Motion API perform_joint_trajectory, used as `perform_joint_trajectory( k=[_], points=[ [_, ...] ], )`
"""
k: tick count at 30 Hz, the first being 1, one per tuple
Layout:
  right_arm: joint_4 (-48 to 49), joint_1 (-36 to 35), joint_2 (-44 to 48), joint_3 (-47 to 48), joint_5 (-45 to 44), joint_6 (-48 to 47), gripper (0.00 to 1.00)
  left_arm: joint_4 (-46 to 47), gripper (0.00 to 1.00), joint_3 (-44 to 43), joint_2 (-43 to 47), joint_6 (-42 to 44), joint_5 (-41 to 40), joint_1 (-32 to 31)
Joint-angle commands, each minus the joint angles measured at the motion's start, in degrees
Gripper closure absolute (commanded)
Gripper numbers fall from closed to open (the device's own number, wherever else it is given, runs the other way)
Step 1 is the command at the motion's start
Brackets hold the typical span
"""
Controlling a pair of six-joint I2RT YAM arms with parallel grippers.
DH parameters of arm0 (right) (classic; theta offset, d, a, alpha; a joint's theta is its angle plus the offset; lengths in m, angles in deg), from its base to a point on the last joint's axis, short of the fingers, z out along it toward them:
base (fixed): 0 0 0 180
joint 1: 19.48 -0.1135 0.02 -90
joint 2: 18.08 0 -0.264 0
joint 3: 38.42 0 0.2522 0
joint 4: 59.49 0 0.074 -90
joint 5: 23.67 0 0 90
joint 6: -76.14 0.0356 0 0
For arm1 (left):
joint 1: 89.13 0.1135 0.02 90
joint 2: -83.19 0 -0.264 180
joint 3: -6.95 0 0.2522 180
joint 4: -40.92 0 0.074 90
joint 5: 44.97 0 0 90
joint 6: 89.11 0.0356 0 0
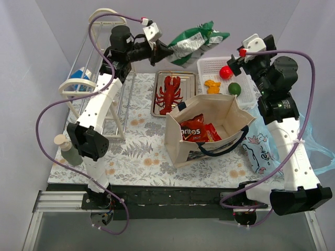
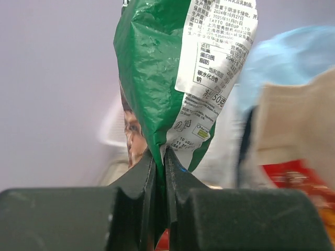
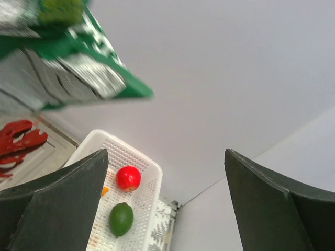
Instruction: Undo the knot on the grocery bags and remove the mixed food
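So the green snack bag [image 1: 198, 44] is up in the air over the back of the table. It's crinkly foil, green on the front with a silver-white back panel full of tiny printed text. The left gripper [image 2: 159, 159] has it by the bottom seam, fingers squeezed tight on the foil. The right gripper [image 3: 166, 201] hangs over the white basket [image 1: 207, 64] with its fingers spread wide and nothing in them. The beige tote [image 1: 180, 146] sits open mid-table with the Doritos bag [image 1: 198, 130] inside, and the light-blue plastic bag [image 1: 260, 149] lies crumpled just to its right. The lobster [image 1: 168, 93] is on a metal tray [image 1: 156, 107], while the apple [image 1: 225, 72] and green fruit [image 1: 234, 88] are in the basket. The tablecloth [image 1: 141, 154] has a grey leafy print, and the walls [image 1: 42, 42] are plain pale lilac.
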Motion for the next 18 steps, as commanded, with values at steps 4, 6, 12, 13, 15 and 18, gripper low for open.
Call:
perform_joint_trajectory(
  k=[4,6,12,13,15,18],
  points=[
    [10.6,1.8,-2.4,-5.5,-0.9,15.1,0.02,6.7,1.0,-2.0,6.4,34.2,-19.5,7.2],
    [12.1,1.9,-2.7,-7.4,-0.8,17.0,0.02,8.3,1.0,-5.5,4.9,36.1,-21.5,9.6],
    [17.1,2.2,-3.3,-13.2,2.6,21.1,0.03,11.8,1.0,-8.3,4.1,47.1,-18.0,20.9],
    [17.3,2.1,-4.0,-13.2,3.3,21.7,0.03,11.7,1.0,-8.6,4.0,48.5,-17.1,24.6],
    [17.0,2.2,-4.9,-12.6,3.9,23.7,0.03,10.7,1.0,-8.8,3.7,54.5,-15.0,27.4],
    [18.2,2.2,-6.3,-13.3,4.9,24.5,0.03,11.8,1.0,-8.3,2.9,58.4,-11.4,31.9]
  ],
)
